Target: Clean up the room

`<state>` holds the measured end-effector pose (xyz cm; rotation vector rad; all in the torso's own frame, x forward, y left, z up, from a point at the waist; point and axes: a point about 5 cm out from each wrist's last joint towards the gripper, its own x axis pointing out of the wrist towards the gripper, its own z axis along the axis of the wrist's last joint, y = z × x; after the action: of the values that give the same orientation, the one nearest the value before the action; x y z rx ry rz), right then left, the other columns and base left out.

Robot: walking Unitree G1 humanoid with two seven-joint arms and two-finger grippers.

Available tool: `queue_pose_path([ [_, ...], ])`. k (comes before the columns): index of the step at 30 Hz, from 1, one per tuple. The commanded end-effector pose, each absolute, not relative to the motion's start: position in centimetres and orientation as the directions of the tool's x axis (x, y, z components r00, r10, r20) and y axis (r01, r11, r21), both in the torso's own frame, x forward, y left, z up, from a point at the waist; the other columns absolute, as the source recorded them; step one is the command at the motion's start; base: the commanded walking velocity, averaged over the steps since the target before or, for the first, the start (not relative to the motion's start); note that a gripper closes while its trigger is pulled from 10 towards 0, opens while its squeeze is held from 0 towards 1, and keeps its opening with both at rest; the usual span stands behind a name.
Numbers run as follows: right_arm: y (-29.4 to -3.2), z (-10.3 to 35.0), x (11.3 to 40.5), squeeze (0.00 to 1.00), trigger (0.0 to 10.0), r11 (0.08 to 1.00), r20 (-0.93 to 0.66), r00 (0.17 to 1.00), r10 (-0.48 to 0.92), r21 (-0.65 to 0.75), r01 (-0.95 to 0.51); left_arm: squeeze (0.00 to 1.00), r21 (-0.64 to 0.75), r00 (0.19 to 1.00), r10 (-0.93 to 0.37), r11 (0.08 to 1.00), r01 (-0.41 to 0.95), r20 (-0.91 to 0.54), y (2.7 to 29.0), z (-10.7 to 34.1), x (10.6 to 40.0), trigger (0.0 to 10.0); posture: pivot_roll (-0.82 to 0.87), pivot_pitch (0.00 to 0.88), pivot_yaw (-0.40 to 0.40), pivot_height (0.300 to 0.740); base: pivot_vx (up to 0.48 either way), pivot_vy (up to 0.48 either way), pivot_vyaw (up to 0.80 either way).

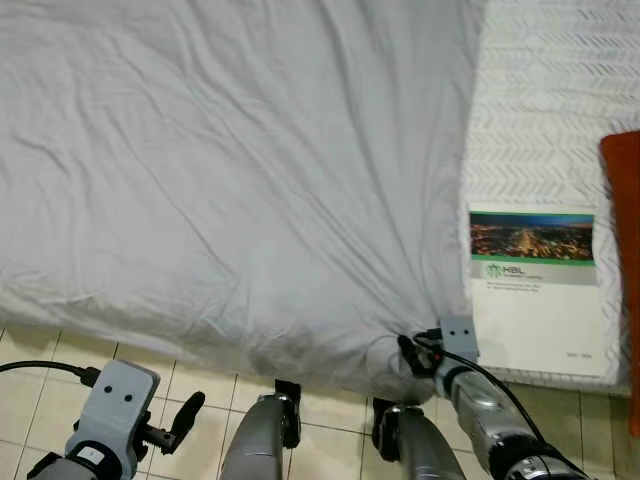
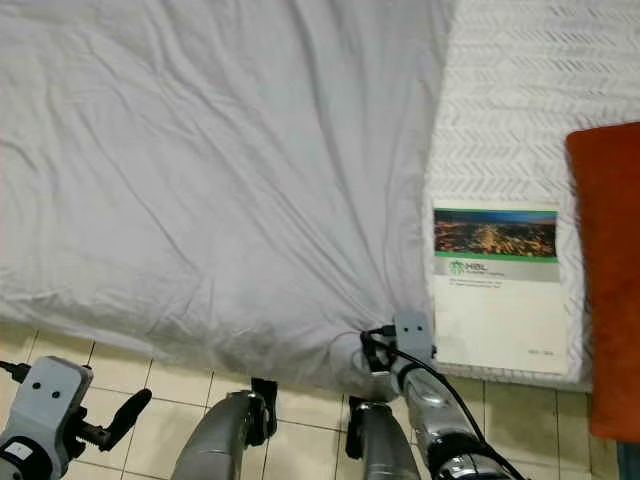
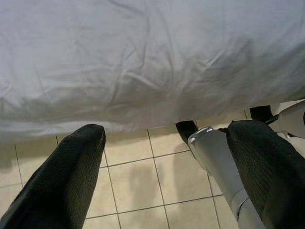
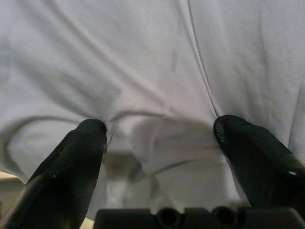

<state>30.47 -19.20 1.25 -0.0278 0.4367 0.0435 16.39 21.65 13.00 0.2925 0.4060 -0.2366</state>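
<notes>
- A white sheet [image 1: 230, 170] covers most of the bed, wrinkled, with its lower edge hanging over the side toward the tiled floor [image 1: 200, 385].
- The creases run together toward the sheet's corner at about 5 o'clock in the head views, where the cloth is bunched.
- The right gripper [image 4: 159, 131] is at that bunched corner; in its wrist view the two black fingers [image 4: 71, 157] stand spread apart with folds of sheet bulging between them, the tips touching the cloth.
- The left gripper [image 3: 167, 138] hangs at about 7 o'clock in the head views, over the floor tiles just below the sheet's edge; its jaws are spread wide and hold nothing.
- To the right of the sheet, at about 3 o'clock, the bare mattress [image 1: 545, 110] shows a white patterned surface.
- A booklet [image 1: 537, 290] with a night city photo on its cover lies flat on the mattress, near the bed's edge and just beside the sheet corner.
- An orange cloth [image 2: 608, 270] lies at the far right, beside the booklet.
</notes>
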Motion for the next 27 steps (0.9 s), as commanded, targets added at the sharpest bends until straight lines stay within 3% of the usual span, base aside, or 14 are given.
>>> queue_pose_path([
  [1,-24.0,-4.3,23.5,0.0,10.0,0.981,-0.672,0.718,-0.181,-0.07,0.182,0.0,0.218,0.865,-0.143,0.936,0.276,-0.481,21.9,11.8,15.5,10.0,0.17,0.663,0.032,0.74,0.0,0.0,0.0],
  [6,-23.6,-4.1,23.6,0.0,10.0,0.986,-0.645,0.747,-0.161,-0.067,0.156,0.0,0.216,0.859,-0.137,0.937,0.274,-0.494,22.0,10.6,15.7,10.0,0.15,0.629,0.006,0.74,0.0,0.0,0.0],
  [9,-18.9,-1.3,26.7,0.0,10.0,0.997,-0.414,0.908,0.071,0.018,-0.07,0.0,0.237,0.87,-0.132,0.933,0.272,-0.476,22.0,10.1,16.1,10.0,0.11,0.534,-0.029,0.74,0.0,0.0,0.0],
  [14,-16.2,1.6,27.2,0.0,10.0,0.983,-0.218,0.958,0.185,0.038,-0.181,0.0,0.246,0.89,-0.111,0.939,0.24,-0.443,22.0,8.2,18.0,10.0,0.07,0.409,-0.065,0.74,0.0,0.0,0.0],
  [16,-15.8,4.4,26.7,0.0,10.0,0.985,-0.099,0.98,0.173,0.04,-0.17,0.0,0.243,0.918,-0.096,0.949,0.201,-0.384,21.6,7.3,19.8,10.0,0.03,0.282,-0.081,0.74,0.0,0.0,0.0],
  [18,-15.7,4.6,26.6,0.0,10.0,0.985,-0.09,0.982,0.168,0.041,-0.165,0.0,0.24,0.922,-0.097,0.95,0.197,-0.375,21.5,7.0,20.1,10.0,0.03,0.282,-0.081,0.74,0.0,0.0,0.0],
  [19,-16.0,5.2,26.2,0.0,10.0,0.99,-0.069,0.989,0.133,0.047,-0.13,0.0,0.222,0.926,-0.11,0.954,0.2,-0.362,21.1,6.8,20.4,10.0,0.0,0.208,-0.081,0.74,0.0,0.0,0.0],
  [20,-16.9,6.1,25.6,0.0,10.0,0.997,-0.035,0.998,0.056,0.052,-0.054,0.0,0.186,0.93,-0.139,0.96,0.211,-0.339,20.0,6.3,21.2,10.0,-0.03,0.129,-0.076,0.74,0.0,0.0,0.0],
  [21,-16.9,6.1,25.6,0.0,10.0,0.997,-0.035,0.998,0.056,0.052,-0.054,0.0,0.186,0.93,-0.139,0.96,0.211,-0.339,20.0,6.3,21.2,10.0,-0.03,0.129,-0.076,0.74,0.0,0.0,0.0],
  [23,-18.1,5.9,24.3,0.0,10.0,0.997,-0.038,0.999,-0.027,0.073,0.03,0.0,0.138,0.937,-0.189,0.962,0.237,-0.295,17.7,6.0,22.9,10.0,-0.06,0.017,-0.049,0.74,0.0,0.0,0.0],
  [27,-19.5,5.7,23.1,0.0,10.0,0.996,-0.066,0.996,-0.063,0.06,0.067,0.0,0.096,0.952,-0.213,0.966,0.239,-0.221,15.8,6.8,25.0,10.0,-0.08,0.0,-0.023,0.74,0.0,0.0,0.0],
])
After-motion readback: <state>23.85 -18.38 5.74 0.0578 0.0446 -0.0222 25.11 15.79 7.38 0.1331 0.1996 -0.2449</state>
